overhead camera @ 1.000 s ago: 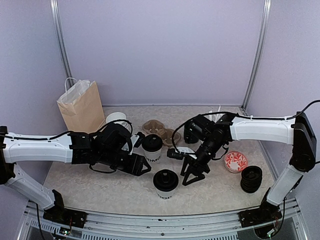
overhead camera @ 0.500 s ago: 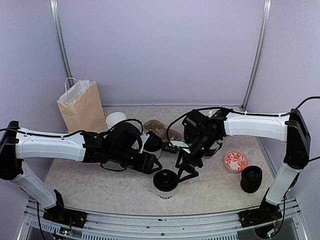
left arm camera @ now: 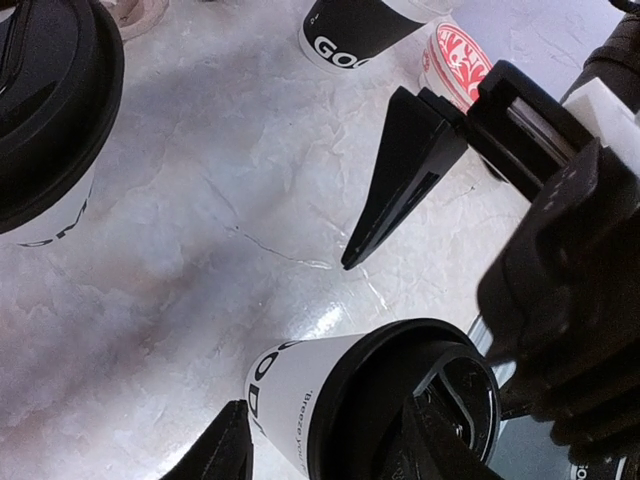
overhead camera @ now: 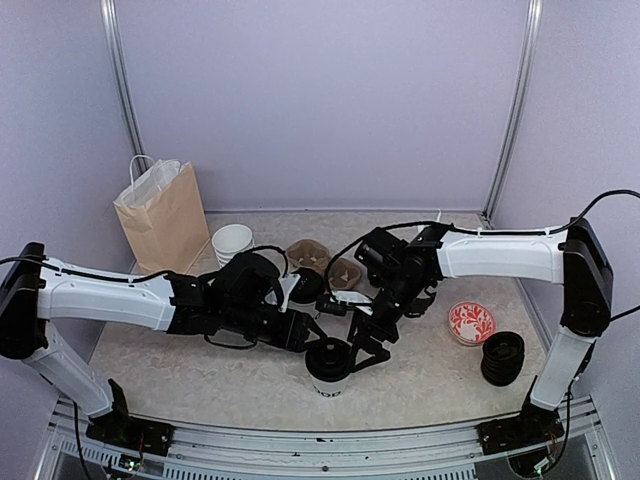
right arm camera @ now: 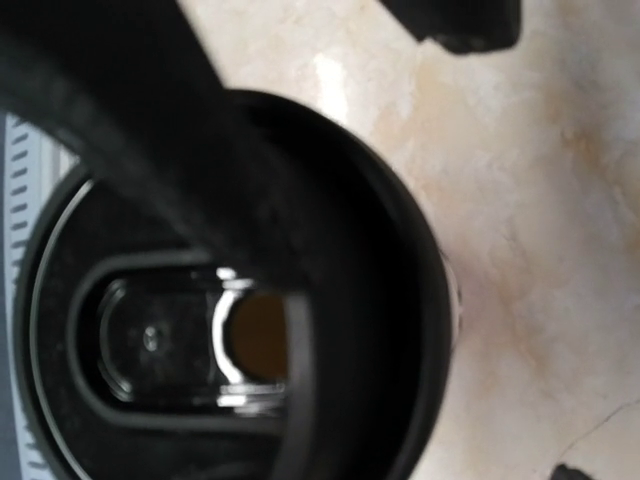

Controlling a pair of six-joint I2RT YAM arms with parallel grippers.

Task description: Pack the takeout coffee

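Observation:
One takeout coffee (overhead camera: 330,362), white with a black lid, stands near the table's front middle. In the left wrist view this cup (left arm camera: 300,395) lies between my left fingers: one finger (left arm camera: 228,448) sits beside its white wall, the other (left arm camera: 432,432) stands in front of the lid. Whether they press on it does not show. My left gripper (overhead camera: 312,336) is at the cup's left upper edge. My right gripper (overhead camera: 366,348) is open wide at the lid's right side, and the lid (right arm camera: 380,300) fills the right wrist view. A second takeout coffee (overhead camera: 305,285) stands behind my left arm, half hidden.
A brown paper bag (overhead camera: 160,212) stands at the back left, with stacked white cups (overhead camera: 232,242) beside it. The brown cardboard tray (overhead camera: 322,258) lies behind the cups. A red patterned dish (overhead camera: 470,322) and a stack of black lids (overhead camera: 502,357) sit at the right.
Both arms have closed in on the front cup, the left sliding right and the right coming down and left. The right jaws have spread wide.

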